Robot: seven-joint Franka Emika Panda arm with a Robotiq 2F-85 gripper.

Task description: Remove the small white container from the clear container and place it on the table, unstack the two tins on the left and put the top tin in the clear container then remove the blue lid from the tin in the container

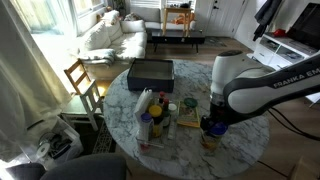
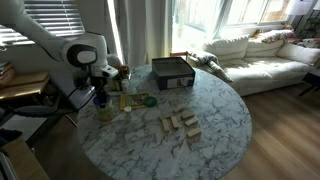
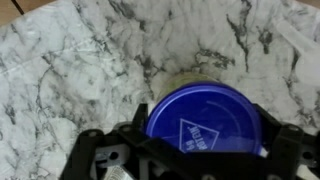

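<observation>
The blue lid [image 3: 205, 122] fills the lower middle of the wrist view, round and dark blue with a white triangle mark. It sits on the top tin, whose pale gold edge [image 3: 188, 79] shows behind it. My gripper [image 3: 205, 140] is open, one black finger on each side of the lid. In both exterior views the gripper [image 1: 213, 124] [image 2: 100, 88] hangs low over the clear container [image 1: 210, 141] [image 2: 104, 109] near the edge of the marbled table [image 1: 240, 150] [image 2: 220, 130]. A small white object [image 1: 189, 102], perhaps the white container, stands on the table nearby.
A dark rectangular box [image 1: 151, 72] [image 2: 172, 72] lies toward the far side of the table. Bottles and packets [image 1: 150, 118] cluster mid-table. Several wooden blocks [image 2: 180, 125] lie apart. A wooden chair [image 1: 82, 80] stands by the table.
</observation>
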